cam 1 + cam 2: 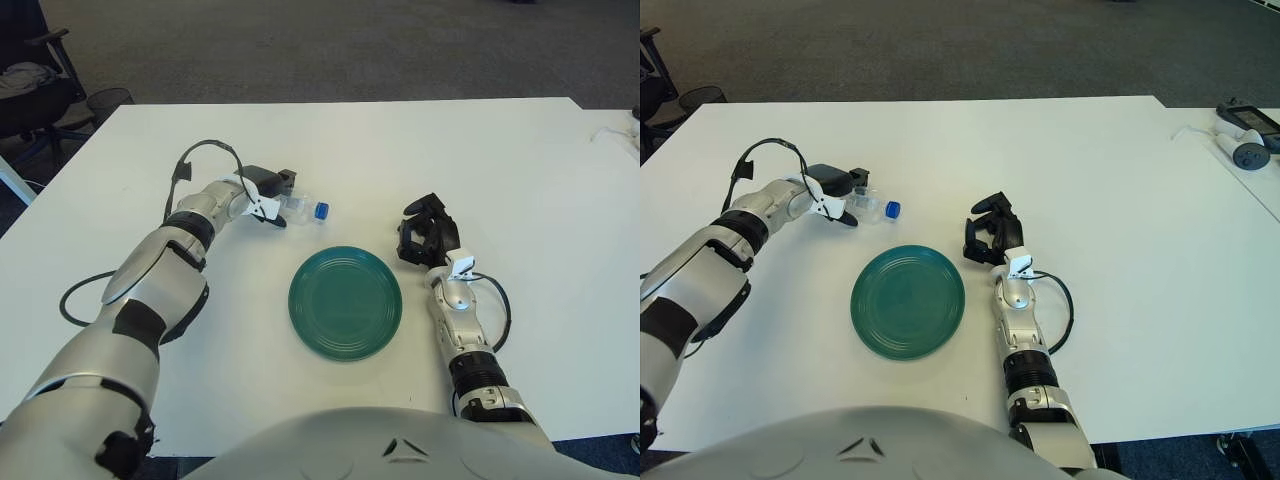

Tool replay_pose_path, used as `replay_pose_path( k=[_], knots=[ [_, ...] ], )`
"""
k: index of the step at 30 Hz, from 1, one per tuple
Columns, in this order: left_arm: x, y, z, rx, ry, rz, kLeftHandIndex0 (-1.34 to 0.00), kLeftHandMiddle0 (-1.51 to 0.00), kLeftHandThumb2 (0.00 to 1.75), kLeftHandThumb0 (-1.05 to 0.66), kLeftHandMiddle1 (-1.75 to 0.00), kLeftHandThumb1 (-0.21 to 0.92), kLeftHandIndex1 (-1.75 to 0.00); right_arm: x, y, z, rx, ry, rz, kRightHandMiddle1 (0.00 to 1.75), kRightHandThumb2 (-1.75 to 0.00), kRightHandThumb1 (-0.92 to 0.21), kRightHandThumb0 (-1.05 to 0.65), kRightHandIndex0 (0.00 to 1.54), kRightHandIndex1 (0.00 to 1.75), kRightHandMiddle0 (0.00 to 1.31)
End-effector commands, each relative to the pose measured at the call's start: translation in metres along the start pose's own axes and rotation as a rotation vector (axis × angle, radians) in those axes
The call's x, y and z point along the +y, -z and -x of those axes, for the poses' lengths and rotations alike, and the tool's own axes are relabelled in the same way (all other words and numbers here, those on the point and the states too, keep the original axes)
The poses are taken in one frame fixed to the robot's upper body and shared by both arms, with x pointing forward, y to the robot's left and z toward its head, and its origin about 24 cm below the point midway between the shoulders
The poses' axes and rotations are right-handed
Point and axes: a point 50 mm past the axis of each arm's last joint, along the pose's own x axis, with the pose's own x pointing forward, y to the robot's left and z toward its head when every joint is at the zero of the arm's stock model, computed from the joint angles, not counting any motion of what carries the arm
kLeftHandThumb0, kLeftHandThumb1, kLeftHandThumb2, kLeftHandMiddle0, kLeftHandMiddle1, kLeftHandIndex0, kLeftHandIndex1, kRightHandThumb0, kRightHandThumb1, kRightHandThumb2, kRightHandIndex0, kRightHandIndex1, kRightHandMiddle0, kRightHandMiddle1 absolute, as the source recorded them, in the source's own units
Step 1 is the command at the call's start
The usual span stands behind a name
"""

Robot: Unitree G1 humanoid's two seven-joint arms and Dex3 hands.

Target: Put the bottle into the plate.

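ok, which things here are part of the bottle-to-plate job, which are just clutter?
Job:
- bottle, on its side, blue cap toward the plate
- green plate
- left hand, closed on the bottle

Clutter:
- right hand, idle right of the plate
- controllers, far right table edge
- office chair
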Motion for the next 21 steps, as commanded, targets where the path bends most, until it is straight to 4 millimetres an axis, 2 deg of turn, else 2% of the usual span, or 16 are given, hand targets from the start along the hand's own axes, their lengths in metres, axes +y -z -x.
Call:
replay_pose_path(
  k=[1,2,3,6,11,21],
  knots=[
    [-0.0377,-0.0079,0.0020,-0.021,0.097,0.042,-0.52,-0.82,0.36,-0.62,-1.75,0.85,-1.73,-0.0046,0.0283,0.0164,0.152,0.018,0.005,1.74,-1.25,-0.37,0.00,0.46,1.75,0.45],
    [-0.0391,-0.0091,0.0018,-0.022,0.077,0.050,-0.51,-0.82,0.62,-0.55,-1.75,0.72,-1.73,-0.0047,0.0283,0.0165,0.152,0.018,0.005,1.74,-1.25,-0.38,0.00,0.46,1.75,0.45],
    [-0.0412,-0.0104,0.0016,-0.017,0.040,0.067,-0.50,-0.82,0.79,-0.51,-1.75,0.63,-1.74,-0.0048,0.0283,0.0165,0.152,0.019,0.005,1.74,-1.25,-0.38,0.00,0.46,1.75,0.44],
    [-0.0454,-0.0123,0.0013,0.007,-0.046,0.108,-0.51,-0.87,1.03,-0.46,-1.75,0.51,-1.74,-0.0051,0.0287,0.0166,0.154,0.022,0.004,1.74,-1.25,-0.38,0.00,0.46,1.75,0.44],
    [-0.0459,-0.0127,0.0024,0.024,-0.154,0.140,-0.52,-0.94,1.15,-0.45,-1.75,0.44,-1.75,-0.0045,0.0290,0.0168,0.155,0.024,0.001,1.74,-1.24,-0.38,0.00,0.45,1.75,0.44],
    [-0.0370,-0.0109,0.0064,0.014,-0.318,0.270,-0.53,-1.10,1.18,-0.44,-1.75,0.42,-1.75,-0.0042,0.0294,0.0174,0.144,0.021,0.002,1.74,-1.24,-0.39,0.00,0.45,1.75,0.44]
  ],
)
